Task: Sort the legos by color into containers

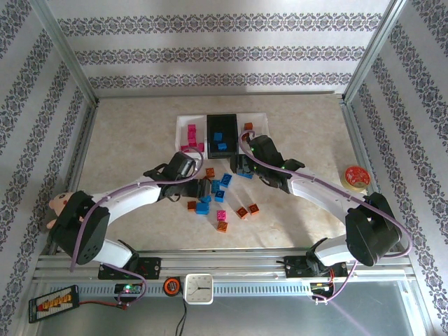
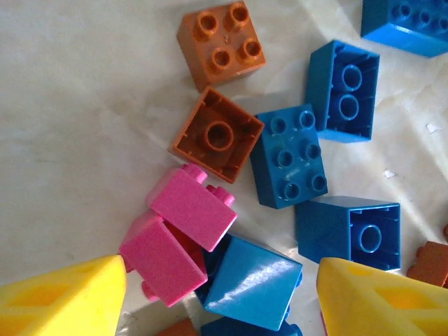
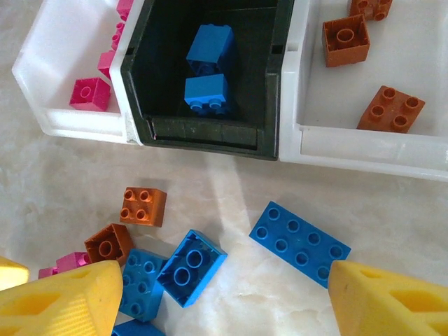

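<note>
**A:** How is the left end effector found?

**B:** It is held open over a heap of legos on the bench, in front of the bins. Its yellow fingers are set wide apart. Two pink bricks and a blue brick are seen between them, but nothing is gripped. Whether one finger touches the nearer pink brick cannot be told.

**A:** And the right end effector?

**B:** It is also spread open, with nothing held. It is placed just in front of the black bin. Bare bench is seen between its fingertips, and a long blue brick lies near one finger.

**A:** What is seen in the bins?

**B:** Three are joined in a row at the far middle of the bench. Pink bricks are seen in the left white bin, two blue ones in the black bin, and orange ones in the right white bin.

**A:** Where are the loose legos found?

**B:** Blue, orange and pink ones are scattered on the bench between the two end effectors and nearer the arm bases. In the left wrist view an orange brick is seen studs up, and a second one beside it is turned hollow side up.
</note>
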Motion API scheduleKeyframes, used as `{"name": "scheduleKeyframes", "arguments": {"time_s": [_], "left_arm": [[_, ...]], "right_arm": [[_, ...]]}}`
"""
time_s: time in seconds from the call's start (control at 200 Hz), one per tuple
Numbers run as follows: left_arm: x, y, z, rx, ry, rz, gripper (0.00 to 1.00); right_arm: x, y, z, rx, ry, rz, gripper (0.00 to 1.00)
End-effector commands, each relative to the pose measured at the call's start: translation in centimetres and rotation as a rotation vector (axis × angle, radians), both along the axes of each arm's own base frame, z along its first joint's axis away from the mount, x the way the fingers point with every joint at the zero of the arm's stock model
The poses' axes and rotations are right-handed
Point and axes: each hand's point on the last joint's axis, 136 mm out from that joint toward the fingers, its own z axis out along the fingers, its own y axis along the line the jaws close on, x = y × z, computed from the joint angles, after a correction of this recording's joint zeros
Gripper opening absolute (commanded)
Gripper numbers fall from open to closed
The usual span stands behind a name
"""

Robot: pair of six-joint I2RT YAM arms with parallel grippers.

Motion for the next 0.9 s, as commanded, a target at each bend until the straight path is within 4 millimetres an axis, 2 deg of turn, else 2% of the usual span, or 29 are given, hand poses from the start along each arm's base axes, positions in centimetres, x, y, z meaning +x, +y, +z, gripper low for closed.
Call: {"name": "scheduleKeyframes", "arguments": {"time_s": [0.0,0.1,0.165,0.25,0.485,0.565,0.74,0.894], "left_arm": [[-0.5,-0.4,-0.9,0.06,0.003,-0.046,0.73],[-0.5,0.8,-2.2,0.139,0.017,-0.016,0.7],[-0.3,1.4,-2.7,0.17,0.015,0.007,0.63],[-0.3,3.3,-3.2,0.243,0.027,0.073,0.56],[-0.6,7.4,-3.0,0.257,0.012,0.216,0.54],[-0.6,6.9,-2.6,0.217,0.011,0.199,0.55],[0.0,4.7,-0.1,0.081,-0.051,0.155,0.7],[-0.4,3.6,0.2,0.072,-0.029,0.124,0.71]], "right_arm": [[-0.3,-0.6,-0.4,0.004,0.01,-0.021,0.77],[-0.3,-0.6,-0.4,0.007,0.011,-0.02,0.78],[-0.3,-0.5,-0.3,0.01,0.011,-0.021,0.77],[-0.2,-0.5,-0.1,0.013,0.007,-0.021,0.77],[-0.2,-0.7,0.1,0.009,-0.002,-0.022,0.78],[-0.2,-0.6,-0.1,0.009,0.001,-0.021,0.78],[-0.2,-0.5,0.0,0.014,0.001,-0.02,0.78],[-0.3,-0.6,-0.1,0.011,0.002,-0.02,0.78]]}}
